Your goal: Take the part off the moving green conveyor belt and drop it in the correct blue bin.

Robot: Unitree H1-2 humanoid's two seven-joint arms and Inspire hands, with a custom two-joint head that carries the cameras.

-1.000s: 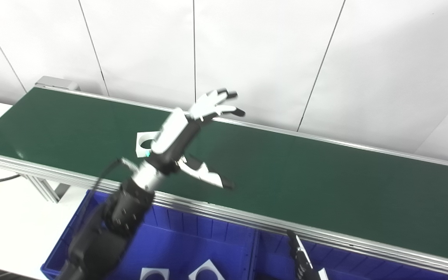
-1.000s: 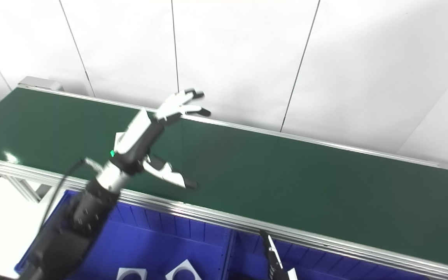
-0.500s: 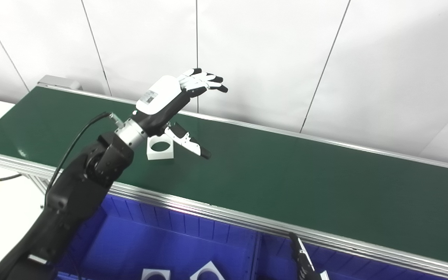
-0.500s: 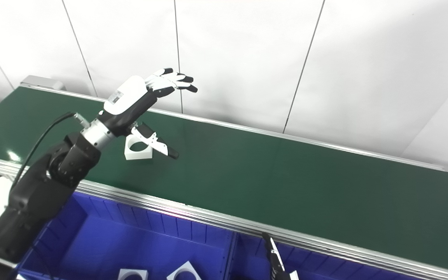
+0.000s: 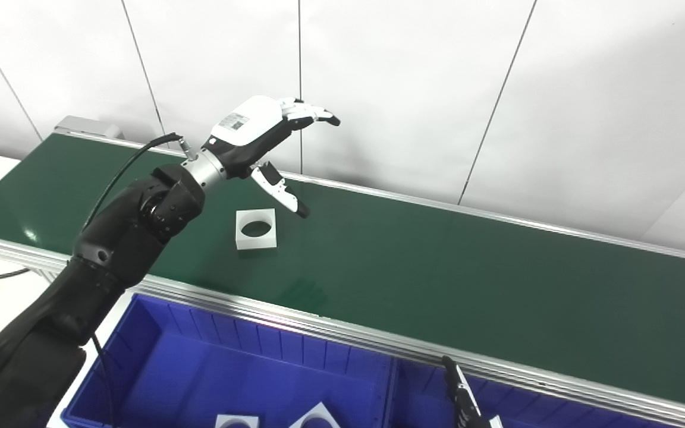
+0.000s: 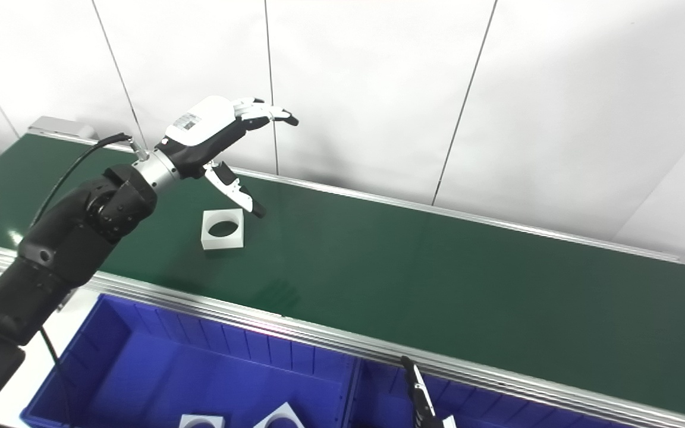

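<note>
Part [image 5: 255,228], a white square block with a round hole, lies on the green conveyor belt [image 5: 437,261] just below the left hand [image 5: 259,134], spread wide and empty. From the right eye, the right hand [image 6: 423,404] barely shows, state unclear; lower ahead of the drift, then close.

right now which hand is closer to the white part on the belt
Left. The left hand hovers open just above and behind the white part; the right hand sits low by the blue bins, far off.
</note>
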